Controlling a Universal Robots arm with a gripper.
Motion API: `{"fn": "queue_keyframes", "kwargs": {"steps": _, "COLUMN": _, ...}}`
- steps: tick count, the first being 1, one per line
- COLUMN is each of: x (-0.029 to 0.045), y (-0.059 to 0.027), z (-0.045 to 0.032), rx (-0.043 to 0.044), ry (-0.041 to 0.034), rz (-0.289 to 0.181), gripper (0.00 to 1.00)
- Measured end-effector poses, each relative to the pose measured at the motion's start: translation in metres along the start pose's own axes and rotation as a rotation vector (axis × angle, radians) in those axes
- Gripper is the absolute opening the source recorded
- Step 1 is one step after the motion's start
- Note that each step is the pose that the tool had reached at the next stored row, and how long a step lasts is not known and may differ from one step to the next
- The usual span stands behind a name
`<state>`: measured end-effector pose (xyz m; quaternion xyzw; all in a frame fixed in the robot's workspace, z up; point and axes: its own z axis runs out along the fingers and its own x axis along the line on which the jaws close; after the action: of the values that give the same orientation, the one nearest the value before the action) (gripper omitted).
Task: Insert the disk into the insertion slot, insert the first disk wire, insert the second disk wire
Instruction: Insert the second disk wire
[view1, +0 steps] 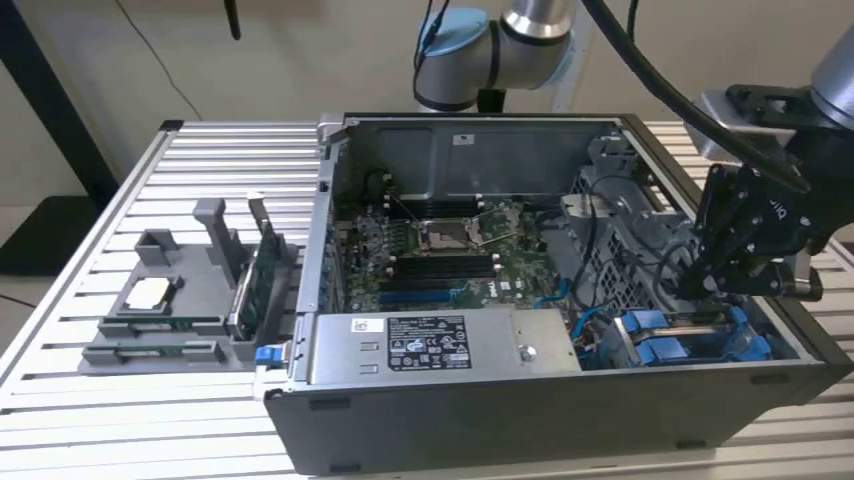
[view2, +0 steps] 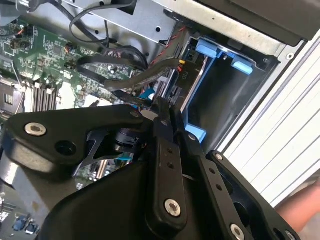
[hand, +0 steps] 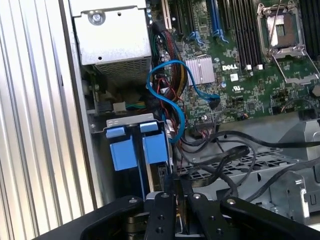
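Closest to lens: dark near wall of computer case (view1: 534, 420), lid off, flat on slatted tabletop (view1: 54, 420) for top access. Far on the exterior view's left, grey parts tray (view1: 187, 262), well apart from the work. Next, power-supply box (view1: 427, 345) along the near wall, then motherboard (view1: 441, 240) mid-case. On the exterior view's right, end effector (view1: 705, 288) angled steeply down into the corner by the insertion slot (view2: 270, 62). Disk (view2: 189, 80) already in that slot, blue carrier (view2: 207, 49) at the cage mouth. Looks seated, connector end toward the motherboard side, probably for short cable reach. Fingers (view2: 167, 150) pressed nearly together, apparently pinching the plug end of a black disk wire (view2: 127, 89), tips just beside the disk's connector edge. Reads as wire insertion under way; first or second wire, cannot tell.
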<state>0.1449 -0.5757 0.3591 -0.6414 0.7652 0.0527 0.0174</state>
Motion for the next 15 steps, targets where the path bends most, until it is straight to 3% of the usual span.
{"fn": "queue_keyframes", "kwargs": {"steps": 5, "x": 0.0039, "y": -0.0009, "z": 0.0036, "rx": 0.0164, "ry": -0.003, "rz": -0.002, "gripper": 0.16}}
{"fn": "queue_keyframes", "kwargs": {"steps": 11, "x": 0.0058, "y": -0.0014, "z": 0.0083, "rx": 0.0467, "ry": -0.0084, "rz": -0.005, "gripper": 0.16}}
{"fn": "queue_keyframes", "kwargs": {"steps": 15, "x": 0.0059, "y": -0.0014, "z": 0.0091, "rx": 0.0494, "ry": -0.0065, "rz": -0.005, "gripper": 0.16}}
